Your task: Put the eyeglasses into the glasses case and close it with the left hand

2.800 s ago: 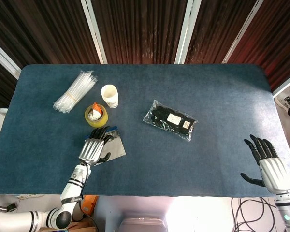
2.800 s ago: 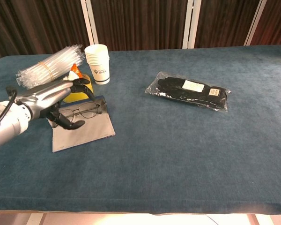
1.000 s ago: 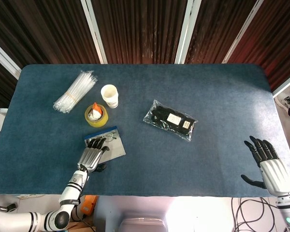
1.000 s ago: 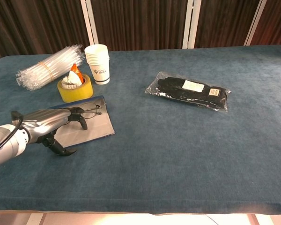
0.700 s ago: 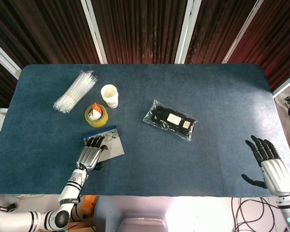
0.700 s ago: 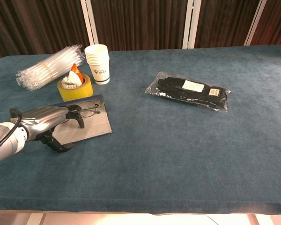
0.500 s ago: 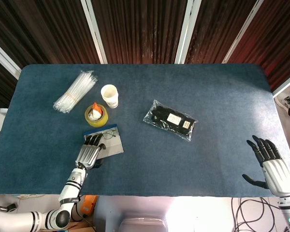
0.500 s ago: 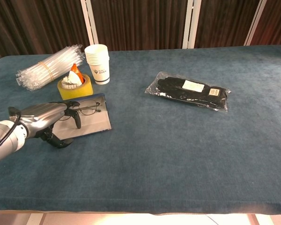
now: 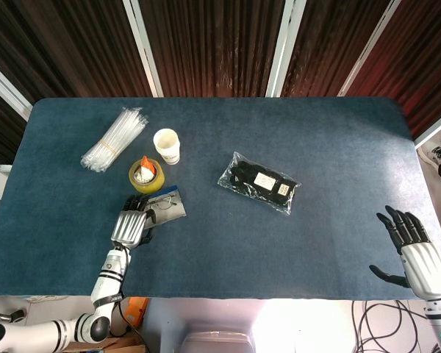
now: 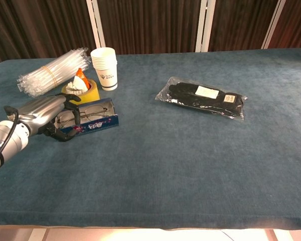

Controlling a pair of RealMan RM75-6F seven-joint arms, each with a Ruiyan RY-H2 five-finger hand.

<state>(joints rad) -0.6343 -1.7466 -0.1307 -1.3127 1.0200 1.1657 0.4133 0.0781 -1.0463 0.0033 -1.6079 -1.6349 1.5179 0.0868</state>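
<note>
Your left hand (image 10: 42,116), fingers hooked on the glasses case (image 10: 93,122), has tipped its flap up over the eyeglasses (image 10: 85,113) since a moment ago, so closing is partly done.

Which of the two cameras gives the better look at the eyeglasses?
The chest view. There the eyeglasses show as thin frames lying in the half-folded glasses case, right beside the left hand. In the head view from above, the eyeglasses are only a faint outline on the case, too small to make out detail.
</note>
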